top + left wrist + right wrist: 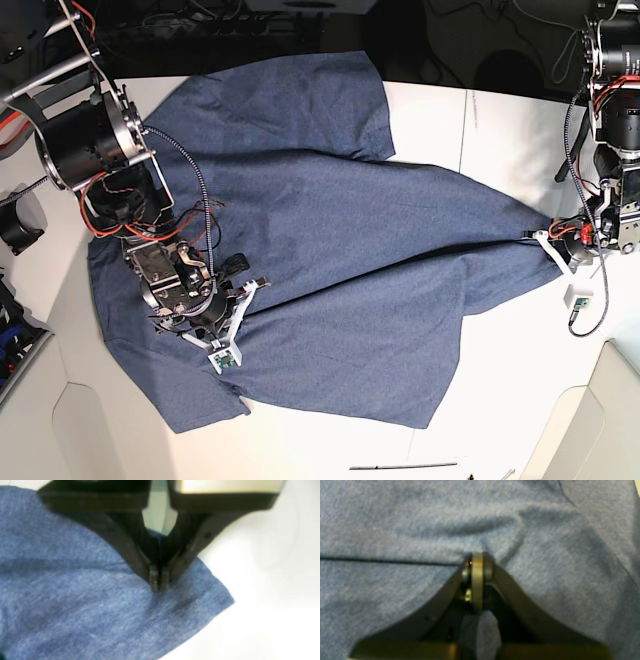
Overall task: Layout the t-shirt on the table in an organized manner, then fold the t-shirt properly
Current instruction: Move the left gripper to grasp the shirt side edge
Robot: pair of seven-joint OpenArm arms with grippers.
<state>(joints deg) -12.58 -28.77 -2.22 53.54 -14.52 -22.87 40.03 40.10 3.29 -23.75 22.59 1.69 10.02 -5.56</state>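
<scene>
The slate-blue t-shirt (340,230) lies spread and wrinkled over the white table (500,400), with no lettering showing. Its right end is drawn out to a point at my left gripper (537,238). In the left wrist view this gripper (159,582) is shut on the t-shirt (75,592) near a hemmed corner, with the bare table (275,580) beside it. My right gripper (258,284) sits on the shirt's left half, where a long crease starts. The right wrist view shows that gripper (477,557) shut on a pinch of the t-shirt (545,567).
Raised white corner panels stand at the front left (90,430) and front right (610,420). Dark cables and equipment line the back edge. A black round object (18,225) sits at the far left. A thin dark strip (400,465) lies near the front edge.
</scene>
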